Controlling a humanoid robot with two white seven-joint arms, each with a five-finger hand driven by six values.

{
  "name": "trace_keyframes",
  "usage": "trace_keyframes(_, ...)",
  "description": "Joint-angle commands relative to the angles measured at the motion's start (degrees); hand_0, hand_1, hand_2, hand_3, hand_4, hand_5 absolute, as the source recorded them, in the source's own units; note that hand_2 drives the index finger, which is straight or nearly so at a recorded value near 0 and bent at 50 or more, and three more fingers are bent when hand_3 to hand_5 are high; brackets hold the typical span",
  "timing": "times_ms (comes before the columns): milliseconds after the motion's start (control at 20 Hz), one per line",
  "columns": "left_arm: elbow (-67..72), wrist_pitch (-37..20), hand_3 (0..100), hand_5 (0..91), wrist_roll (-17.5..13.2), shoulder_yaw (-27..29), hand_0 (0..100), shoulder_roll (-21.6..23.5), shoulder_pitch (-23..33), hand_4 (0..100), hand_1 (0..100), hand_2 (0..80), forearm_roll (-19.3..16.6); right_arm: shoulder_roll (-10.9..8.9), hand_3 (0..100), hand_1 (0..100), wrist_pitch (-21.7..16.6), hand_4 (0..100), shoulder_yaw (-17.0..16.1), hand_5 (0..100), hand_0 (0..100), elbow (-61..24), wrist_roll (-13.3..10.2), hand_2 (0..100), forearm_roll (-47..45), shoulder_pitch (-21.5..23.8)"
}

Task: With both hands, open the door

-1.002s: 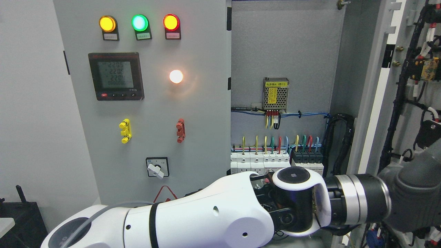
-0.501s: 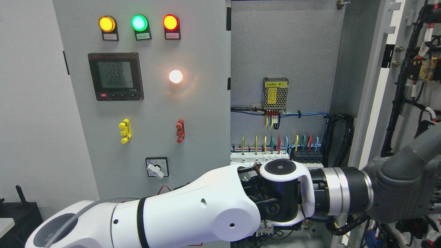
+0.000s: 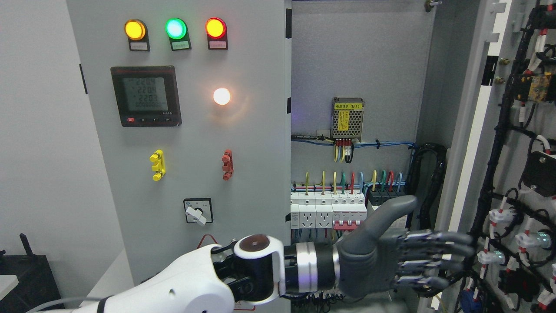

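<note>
Left hand (image 3: 391, 256) flat, fingers (image 3: 434, 252) extended, thumb raised, holding nothing, just beside open door (image 3: 491, 130) edge.

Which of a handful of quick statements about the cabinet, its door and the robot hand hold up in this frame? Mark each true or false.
1. The right-hand cabinet door stands open, showing wiring inside. True.
2. The left robot hand grips a handle. False: its fingers are stretched out flat, thumb raised, and hold nothing.
3. Three lamps at the top of the left panel glow orange, green and red. True.
4. The right robot hand is pushing on the left panel. False: no right arm shows in the head view.
5. The rotary switch sits above the digital meter. False: it sits below it, near the panel's lower part.
</note>
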Motion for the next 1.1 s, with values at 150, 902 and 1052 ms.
trace_keyframes(150, -7.9, 0.4, 0, 0.0, -13.5, 28.2, 0, 29.5, 37.1, 3, 0, 0.0, -16.2, 0.00, 0, 0, 0.0, 0, 0.0, 0, 0, 0.0, 0.0, 0, 0.0, 0.0)
trace_keyframes(902, 13.9, -21.0, 0, 0.0, -15.3, 74.7, 0, 15.0, 104.2, 3, 0, 0.0, -60.2, 0.00, 0, 0, 0.0, 0, 0.0, 0, 0, 0.0, 0.0, 0, 0.0, 0.0)
trace_keyframes(1052, 22.1, -26.1, 0, 0.0, -15.3, 78.0, 0, 8.2, 109.5, 3, 0, 0.0, -67.8, 0.00, 0, 0, 0.0, 0, 0.0, 0, 0, 0.0, 0.0, 0, 0.0, 0.0)
